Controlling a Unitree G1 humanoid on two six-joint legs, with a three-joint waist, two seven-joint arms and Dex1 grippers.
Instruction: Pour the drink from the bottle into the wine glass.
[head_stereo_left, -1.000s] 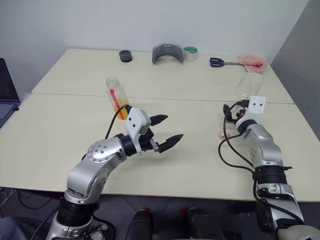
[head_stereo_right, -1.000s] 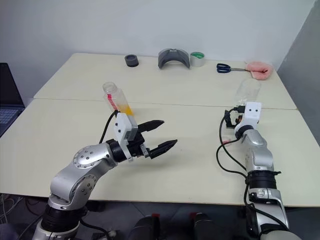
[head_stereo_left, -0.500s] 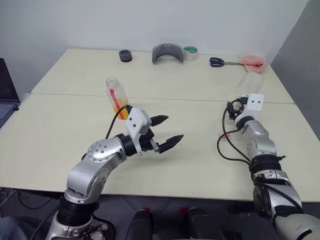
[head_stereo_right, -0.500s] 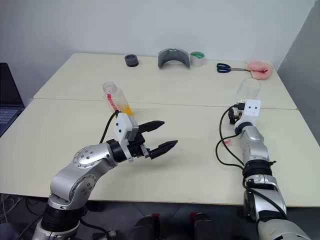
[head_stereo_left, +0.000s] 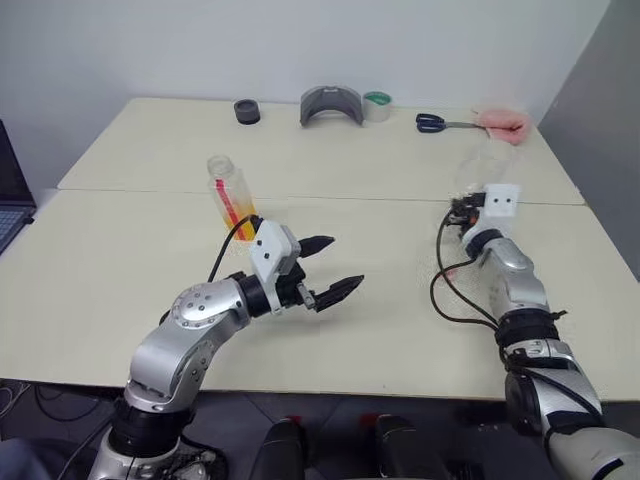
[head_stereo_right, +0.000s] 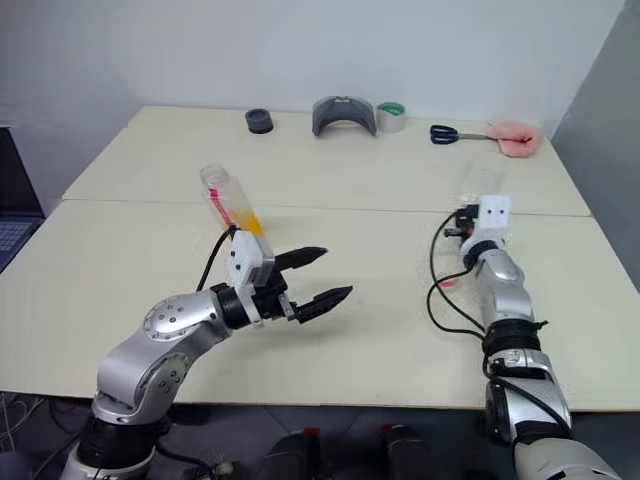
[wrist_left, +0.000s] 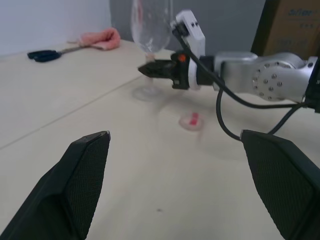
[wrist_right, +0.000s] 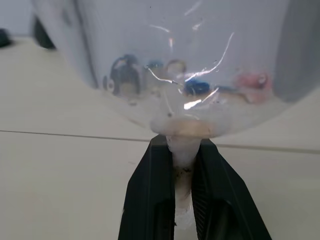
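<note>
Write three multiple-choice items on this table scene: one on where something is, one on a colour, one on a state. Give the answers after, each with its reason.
1. Where does the bottle stand?
A. behind the left pincer
B. beside the scissors
C. at the table's near edge

2. What colour are the handles of the scissors?
A. green
B. dark blue
C. orange

3. What is the state of the right pincer?
A. open above the table
B. shut on the wine glass's stem
C. shut on the bottle

Answers:
1 A: the bottle rises just past the left pincer, whose jaws gape empty.
2 B: the handles show dark blue at the table's far side.
3 B: in the right wrist view the black fingers clamp the stem under the bowl of the wine glass.
</note>
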